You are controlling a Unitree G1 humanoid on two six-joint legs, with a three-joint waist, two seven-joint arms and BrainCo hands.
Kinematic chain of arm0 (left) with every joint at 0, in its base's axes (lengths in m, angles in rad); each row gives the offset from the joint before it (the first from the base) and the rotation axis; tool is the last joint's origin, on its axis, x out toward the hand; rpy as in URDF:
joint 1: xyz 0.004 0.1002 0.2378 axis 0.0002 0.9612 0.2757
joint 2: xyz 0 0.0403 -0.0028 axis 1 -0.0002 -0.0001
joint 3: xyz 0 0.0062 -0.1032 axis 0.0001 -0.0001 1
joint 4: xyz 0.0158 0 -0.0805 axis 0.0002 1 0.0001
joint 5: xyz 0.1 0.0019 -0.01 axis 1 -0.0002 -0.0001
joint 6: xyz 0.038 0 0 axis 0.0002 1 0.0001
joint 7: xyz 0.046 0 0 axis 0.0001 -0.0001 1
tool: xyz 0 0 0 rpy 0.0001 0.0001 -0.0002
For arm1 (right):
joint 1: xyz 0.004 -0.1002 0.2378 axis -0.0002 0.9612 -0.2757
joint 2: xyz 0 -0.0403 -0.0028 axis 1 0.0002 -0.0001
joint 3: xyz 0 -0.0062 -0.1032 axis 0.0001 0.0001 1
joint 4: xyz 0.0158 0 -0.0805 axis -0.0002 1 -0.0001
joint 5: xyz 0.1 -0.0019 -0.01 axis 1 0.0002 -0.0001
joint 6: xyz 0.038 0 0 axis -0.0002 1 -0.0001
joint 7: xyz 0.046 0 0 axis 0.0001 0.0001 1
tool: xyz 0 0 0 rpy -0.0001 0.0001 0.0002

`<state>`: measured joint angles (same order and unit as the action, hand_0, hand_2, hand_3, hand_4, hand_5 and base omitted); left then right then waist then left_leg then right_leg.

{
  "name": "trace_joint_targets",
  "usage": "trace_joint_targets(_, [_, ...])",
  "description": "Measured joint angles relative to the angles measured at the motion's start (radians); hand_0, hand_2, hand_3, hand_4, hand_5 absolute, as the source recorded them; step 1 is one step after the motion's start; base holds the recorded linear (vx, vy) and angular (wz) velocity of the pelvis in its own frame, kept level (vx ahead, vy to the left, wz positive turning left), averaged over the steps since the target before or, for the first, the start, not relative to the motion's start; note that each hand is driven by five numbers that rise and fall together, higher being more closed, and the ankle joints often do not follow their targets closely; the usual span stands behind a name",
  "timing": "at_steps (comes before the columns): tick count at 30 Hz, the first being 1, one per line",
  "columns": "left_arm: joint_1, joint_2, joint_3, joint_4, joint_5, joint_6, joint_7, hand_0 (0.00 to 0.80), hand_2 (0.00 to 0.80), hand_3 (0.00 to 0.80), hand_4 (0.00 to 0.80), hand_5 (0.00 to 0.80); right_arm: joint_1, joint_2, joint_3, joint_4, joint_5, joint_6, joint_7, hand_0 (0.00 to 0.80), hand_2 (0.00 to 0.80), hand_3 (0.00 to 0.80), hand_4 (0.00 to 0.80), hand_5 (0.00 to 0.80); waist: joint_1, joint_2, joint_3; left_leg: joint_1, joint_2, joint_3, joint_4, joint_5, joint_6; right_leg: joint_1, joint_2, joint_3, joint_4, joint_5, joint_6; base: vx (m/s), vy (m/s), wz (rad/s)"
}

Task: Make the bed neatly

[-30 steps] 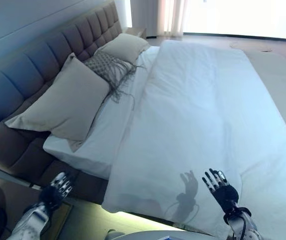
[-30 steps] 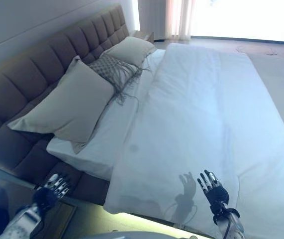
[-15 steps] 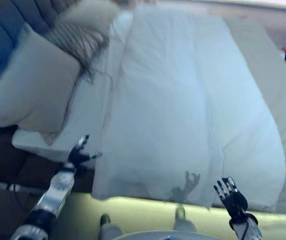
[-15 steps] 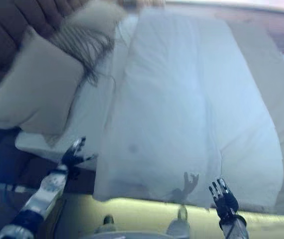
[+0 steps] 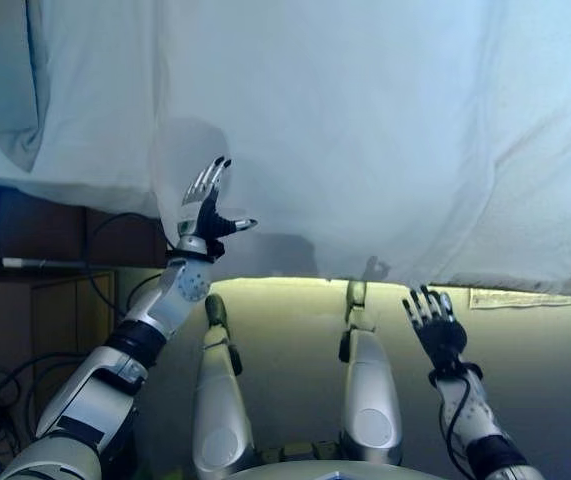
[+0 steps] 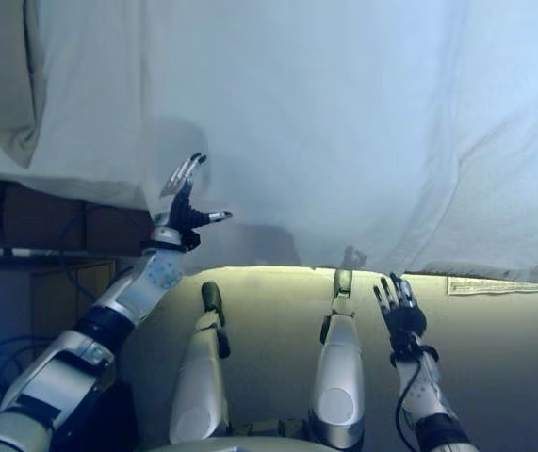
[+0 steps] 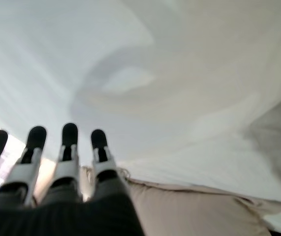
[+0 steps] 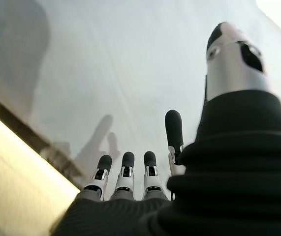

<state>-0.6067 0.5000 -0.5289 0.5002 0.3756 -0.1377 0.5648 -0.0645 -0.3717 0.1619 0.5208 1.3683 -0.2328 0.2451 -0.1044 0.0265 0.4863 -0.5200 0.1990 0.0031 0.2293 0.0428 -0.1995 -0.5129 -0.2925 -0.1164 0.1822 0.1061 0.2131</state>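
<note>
While looking straight down over the bed's near edge: at far left, corner of a pale pillow lying against the white sheet, dark bed base below it, a wooden side table and loose cables on the floor lower still. Next along, left hand raised in front of the hanging corner of the white duvet, fingers straight and fanned, thumb stuck out to the side; near the cloth, contact not clear from the head views. Left wrist view: same fingers straight in a row, nothing between them, duvet spread close ahead, a beige pillow lying on the bed beyond the cloth. Across the middle, duvet covering the bed from the left corner to the right margin, draped over the near side with soft folds, hem hanging above a strip of yellowish light along the floor. Further right, right hand held low, below the duvet hem and apart from it, fingers spread and straight, empty. Right wrist view: fingers extended, thumb up beside them, duvet ahead and not touched. At far right, a small white label showing just under the duvet's edge.
</note>
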Motion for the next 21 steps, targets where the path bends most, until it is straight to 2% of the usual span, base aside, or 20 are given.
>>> trace_joint_targets(5, [-0.12,-0.041,-0.045,0.029,0.094,0.062,0.017,0.0,0.0,0.0,0.0,0.0,-0.109,0.008,0.036,-0.026,-0.001,-0.008,-0.039,0.0,0.0,0.0,0.0,0.0,0.006,0.0,0.001,-0.031,-0.025,0.0,-0.001,0.005,0.009,-0.047,-0.027,0.007,0.038,-0.016,0.007,-0.09,0.003,0.08])
trace_joint_targets(8, [-0.185,-0.049,-0.057,0.029,0.157,0.113,0.026,0.0,0.0,0.0,0.0,0.0,-0.136,0.023,0.047,-0.049,-0.004,-0.008,-0.066,0.0,0.0,0.0,0.0,0.0,0.001,-0.003,0.004,-0.054,-0.029,0.01,0.0,0.006,0.009,-0.08,-0.03,0.02,0.04,-0.01,0.006,-0.061,0.031,-0.06])
trace_joint_targets(13, [-0.219,-0.072,-0.061,0.029,0.302,0.186,0.026,0.0,0.0,0.0,0.0,0.0,-0.132,0.045,0.04,-0.094,-0.019,-0.008,-0.104,0.0,0.0,0.0,0.0,0.0,-0.043,-0.003,0.005,-0.074,-0.029,0.041,-0.013,0.006,0.009,-0.121,-0.032,0.039,0.039,-0.01,0.008,-0.033,0.052,-0.08])
trace_joint_targets(16, [-0.221,-0.086,-0.08,0.038,0.326,0.221,0.025,0.0,0.0,0.0,0.0,0.0,-0.129,0.044,0.014,-0.108,-0.022,-0.008,-0.102,0.0,0.0,0.0,0.0,0.0,-0.063,-0.002,0.005,-0.086,-0.03,0.067,-0.02,0.006,0.009,-0.157,-0.033,0.062,0.04,-0.008,0.01,-0.019,0.073,-0.16])
trace_joint_targets(21, [-0.23,-0.127,-0.1,0.131,0.424,0.306,0.027,0.0,0.0,0.0,0.0,0.0,-0.116,0.037,-0.012,-0.129,-0.025,-0.008,-0.093,0.0,0.0,0.0,0.0,0.0,-0.098,-0.001,0.006,-0.102,-0.031,0.104,-0.036,0.007,0.01,-0.204,-0.032,0.091,0.04,-0.007,0.011,-0.014,0.041,-0.12])
